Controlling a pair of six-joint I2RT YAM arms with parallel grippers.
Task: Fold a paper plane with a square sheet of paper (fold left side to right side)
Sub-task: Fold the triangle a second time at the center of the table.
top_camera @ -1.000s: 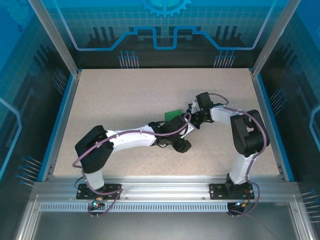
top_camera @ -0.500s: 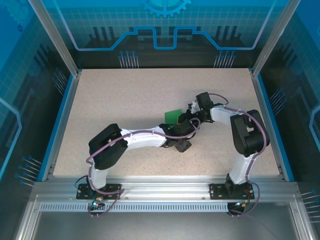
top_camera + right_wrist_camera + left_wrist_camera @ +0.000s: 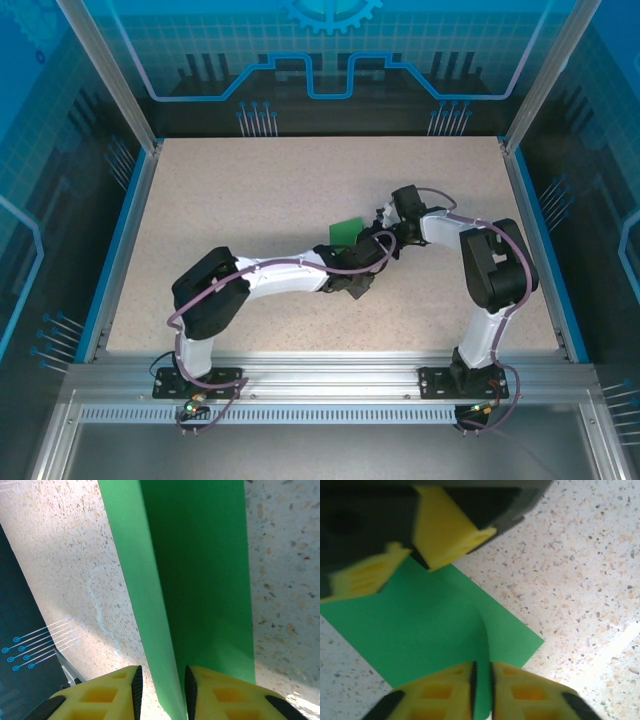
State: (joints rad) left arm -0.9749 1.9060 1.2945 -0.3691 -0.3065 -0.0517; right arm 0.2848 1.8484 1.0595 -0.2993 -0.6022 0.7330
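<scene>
The square sheet of paper (image 3: pixel 346 234) is bright green and lies mid-table between the two arms. In the left wrist view the paper (image 3: pixel 430 625) curves up off the table into a raised flap, and my left gripper (image 3: pixel 481 666) is closing on that flap's edge. The right gripper's yellow fingers (image 3: pixel 450 535) stand over the sheet's far side. In the right wrist view a lifted strip of the paper (image 3: pixel 200 580) runs between the fingers of my right gripper (image 3: pixel 161 672). It leans against the right pad, with bare table showing beside the left pad, so those jaws stand partly open.
The speckled beige table (image 3: pixel 250 190) has blue rails along its left edge (image 3: pixel 128 230) and right edge (image 3: pixel 535 240). Metal frame posts rise at the back corners. Both arms' wrists crowd together around the paper near the table's middle.
The left gripper is closing onto the paper's raised flap. The left arm's elbow has shifted a little to the right. The right arm and its jaws have stayed put.
</scene>
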